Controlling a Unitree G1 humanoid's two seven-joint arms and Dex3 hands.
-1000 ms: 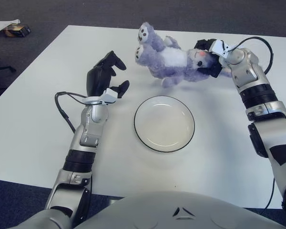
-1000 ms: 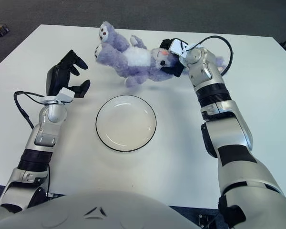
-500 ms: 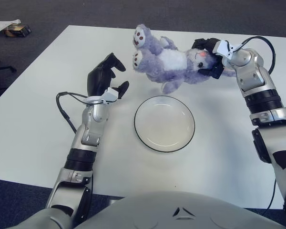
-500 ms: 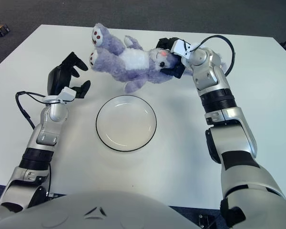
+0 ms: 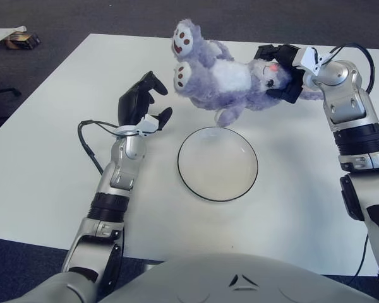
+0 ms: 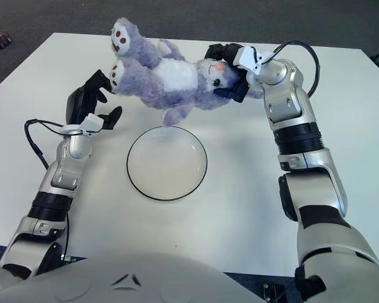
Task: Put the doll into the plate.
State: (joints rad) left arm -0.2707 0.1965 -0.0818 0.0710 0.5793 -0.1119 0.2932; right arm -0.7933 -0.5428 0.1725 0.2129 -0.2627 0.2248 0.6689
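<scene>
One doll (image 5: 224, 79) hangs in the air, above the table (image 5: 44, 164) and just behind the plate (image 5: 218, 164). Your right hand (image 5: 284, 76) grips it by the head. You have picked it up, but you must bring it over the plate and let go. One plate sits empty. Your left hand (image 5: 139, 104), left of the plate, has loose fingers and holds nothing.

The doll's (image 5: 230, 79) head seems partly hidden by fingers (image 5: 284, 95).
</scene>
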